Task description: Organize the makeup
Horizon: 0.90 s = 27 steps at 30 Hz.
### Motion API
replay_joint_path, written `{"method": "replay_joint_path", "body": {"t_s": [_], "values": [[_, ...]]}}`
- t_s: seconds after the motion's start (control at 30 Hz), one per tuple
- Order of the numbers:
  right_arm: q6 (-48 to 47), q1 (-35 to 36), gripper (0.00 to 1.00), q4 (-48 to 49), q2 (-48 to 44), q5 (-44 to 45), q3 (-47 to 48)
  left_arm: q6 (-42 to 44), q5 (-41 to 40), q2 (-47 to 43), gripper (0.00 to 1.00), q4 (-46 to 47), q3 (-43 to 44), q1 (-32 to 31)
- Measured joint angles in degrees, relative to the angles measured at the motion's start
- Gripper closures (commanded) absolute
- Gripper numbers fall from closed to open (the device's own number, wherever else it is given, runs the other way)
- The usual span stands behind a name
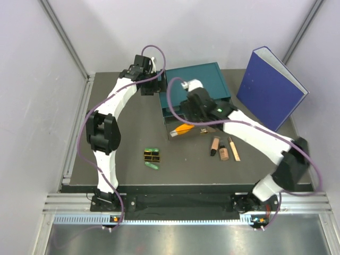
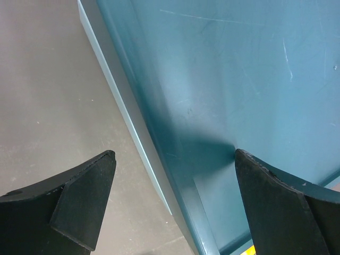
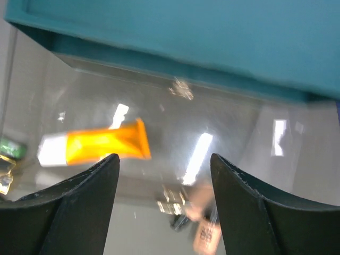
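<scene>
An orange tube lies in a clear drawer pulled out from the teal box. In the right wrist view the tube is just left of my open, empty right gripper, which hovers over the drawer. Three tan sticks lie on the table to the right of the drawer. Black-and-gold cases and green capsules lie front left. My left gripper is open, and its fingers straddle the box's left wall.
A big blue binder stands at the back right. The teal box top fills the right part of the left wrist view. White walls close in the table on the left, back and right.
</scene>
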Motion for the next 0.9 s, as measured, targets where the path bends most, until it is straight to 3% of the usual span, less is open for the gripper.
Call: {"method": "replay_joint_path", "body": {"t_s": [0.27, 0.4, 0.6, 0.9], "values": [[10.19, -5.40, 0.33, -1.81, -22.71, -0.87, -18.97, 0.07, 0.66, 0.57, 0.02, -0.02, 0.59, 0.24], [13.53, -7.93, 0.33, -3.98, -27.98, -4.55, -26.21, 0.24, 1.27, 0.85, 0.02, -0.02, 0.83, 0.44], [18.97, -8.35, 0.34, -5.40, -27.67, -8.57, -34.80, 0.76, 1.73, 0.87, 0.02, -0.02, 0.92, 0.61], [23.85, -10.14, 0.36, -3.93, -19.74, -9.05, -39.21, 1.66, 2.51, 0.87, 0.02, -0.07, 0.92, 0.90]]}}
